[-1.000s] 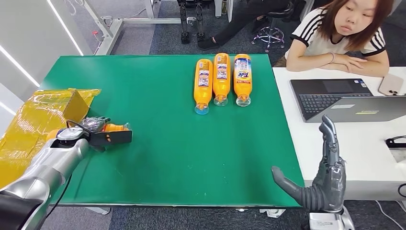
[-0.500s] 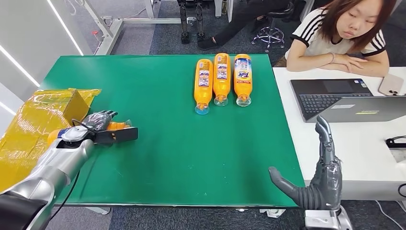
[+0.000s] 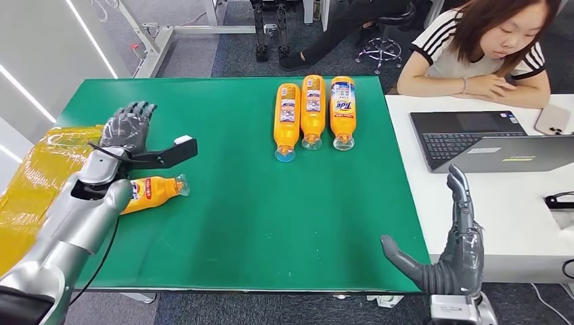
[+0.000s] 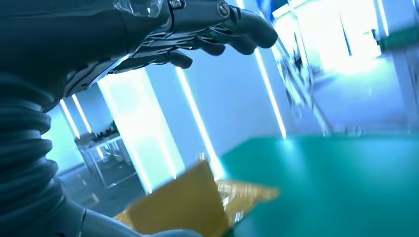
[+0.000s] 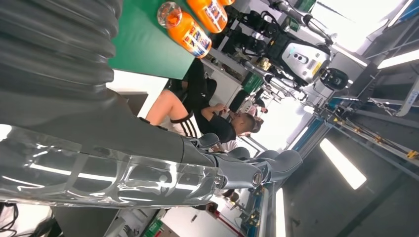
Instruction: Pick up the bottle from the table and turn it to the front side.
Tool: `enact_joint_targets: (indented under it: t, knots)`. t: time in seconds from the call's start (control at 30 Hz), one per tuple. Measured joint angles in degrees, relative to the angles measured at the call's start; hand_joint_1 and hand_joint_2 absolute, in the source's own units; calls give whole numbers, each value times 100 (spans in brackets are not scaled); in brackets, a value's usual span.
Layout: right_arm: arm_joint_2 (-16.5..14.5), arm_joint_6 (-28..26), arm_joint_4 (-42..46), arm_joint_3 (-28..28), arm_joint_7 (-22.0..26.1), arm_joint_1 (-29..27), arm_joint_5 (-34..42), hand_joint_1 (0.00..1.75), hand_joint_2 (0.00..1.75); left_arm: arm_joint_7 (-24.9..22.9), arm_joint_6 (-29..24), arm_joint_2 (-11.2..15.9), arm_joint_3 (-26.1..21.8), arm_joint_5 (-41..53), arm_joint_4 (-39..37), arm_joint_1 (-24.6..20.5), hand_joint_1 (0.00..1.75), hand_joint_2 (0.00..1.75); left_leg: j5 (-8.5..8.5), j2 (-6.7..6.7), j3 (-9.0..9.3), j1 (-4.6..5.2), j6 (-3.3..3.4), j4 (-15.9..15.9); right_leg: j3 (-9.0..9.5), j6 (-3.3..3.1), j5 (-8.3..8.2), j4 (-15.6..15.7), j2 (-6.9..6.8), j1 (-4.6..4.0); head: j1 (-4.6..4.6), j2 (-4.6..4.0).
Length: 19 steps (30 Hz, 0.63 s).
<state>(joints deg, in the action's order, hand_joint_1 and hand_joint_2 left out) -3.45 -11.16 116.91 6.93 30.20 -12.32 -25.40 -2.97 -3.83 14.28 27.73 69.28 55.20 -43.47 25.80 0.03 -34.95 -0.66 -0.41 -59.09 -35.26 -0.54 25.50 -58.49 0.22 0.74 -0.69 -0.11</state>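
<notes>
In the head view, the orange bottle (image 3: 150, 192) lies on its side on the green surface (image 3: 257, 217) at the left of the frame, its clear cap end pointing right and a label facing up. The left hand (image 3: 127, 128) hovers above and beyond it, toward the upper left, fingers spread and holding nothing; it is apart from the bottle. The silver forearm runs in from the lower left corner and covers the bottle's base end. In the left wrist view the hand (image 4: 197, 29) shows dark fingers (image 4: 247, 27) loosely extended over open air, with the green surface below.

A cardboard box covered in yellow tape (image 3: 40, 176) lies at the left edge of the surface, just beside the bottle. Three more orange bottles (image 3: 313, 112) lie side by side at the upper middle, caps toward the bottom of the frame.

The right hand (image 3: 447, 250) stands at the lower right, fingers spread and pointing up, thumb out to the left, holding nothing. A white desk (image 3: 494, 210) adjoins the green surface on the right, carrying an open laptop (image 3: 474, 139). A person (image 3: 487, 51) sits behind it at the upper right, arms folded on the desk.
</notes>
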Motion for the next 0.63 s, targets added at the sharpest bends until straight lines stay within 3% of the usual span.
enact_joint_targets:
  t: [0.17,0.3,0.4,0.5,0.63]
  knots:
    - [-2,34,-135,2,36,165,92,0,175,293,-840,147,-426,-208,845,258,0,175,0,-3,-1,1,0,0,0,0,1,0,-5,-1,1,0]
    - [-3,112,-312,92,42,415,172,0,175,485,-1801,142,-499,260,1030,244,0,175,-1,-3,1,3,1,-2,1,1,0,2,-4,0,1,0]
    - [-4,163,-526,257,45,686,308,0,175,1195,-2307,-76,-510,-425,889,60,0,175,-7,-14,0,3,7,-5,4,4,-3,4,-18,0,0,0]
    - [-3,159,-767,479,38,1014,471,0,175,1992,-2137,-492,-546,-1930,574,-190,0,175,-10,-26,-1,4,10,-7,11,7,-7,4,-30,1,1,0]
    - [-2,81,-1037,781,-48,1414,606,0,175,2617,-894,-1125,-803,-4229,275,-305,0,175,-11,-25,-1,6,12,-10,12,7,-13,5,-28,2,1,0]
